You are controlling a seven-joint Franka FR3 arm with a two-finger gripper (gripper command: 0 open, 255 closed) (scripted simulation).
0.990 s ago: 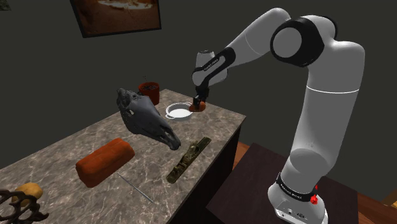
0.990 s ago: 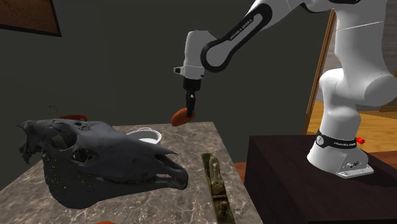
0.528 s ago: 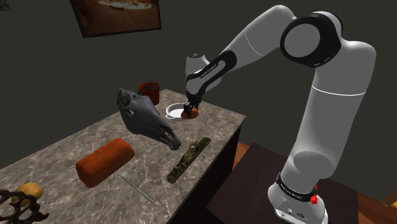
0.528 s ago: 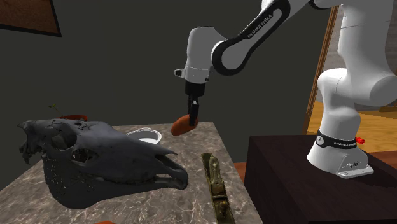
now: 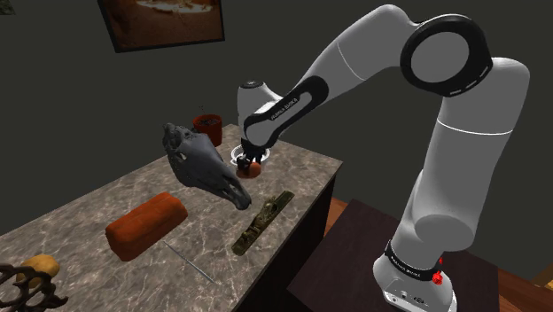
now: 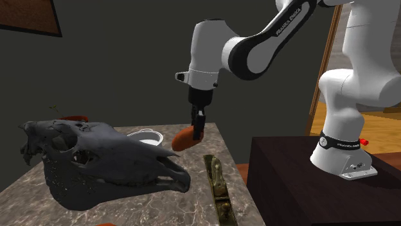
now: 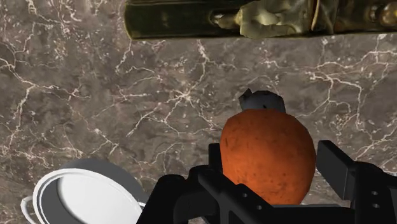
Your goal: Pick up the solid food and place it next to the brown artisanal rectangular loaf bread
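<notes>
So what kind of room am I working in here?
Probably a dim room in a house: a framed picture hangs on the dark wall, the tool holds the reddish food over a marble-topped counter, and the floor looks wooden.

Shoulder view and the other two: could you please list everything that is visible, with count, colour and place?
table: 1, brown-grey marbled top, bears the things below
loaf: 1, reddish brown, shoulder view's lower left of the skull
skull: 1, dark grey, mid-table
bowl: 1, white, far end, beside the skull
pot: 1, dark red, far corner
food: 1, orange-red, in the pincer, by the bowl
hand plane: 1, dull brass, along the edge toward the stand
thin rod: 1, grey, beside the loaf
lump: 1, yellowish, shoulder view's lower left
framed picture: 1, brown, on the wall
stand: 1, dark brown, beside the table
arm: 1, white, dark joints
pincer: 1, black, shut on the food
</notes>
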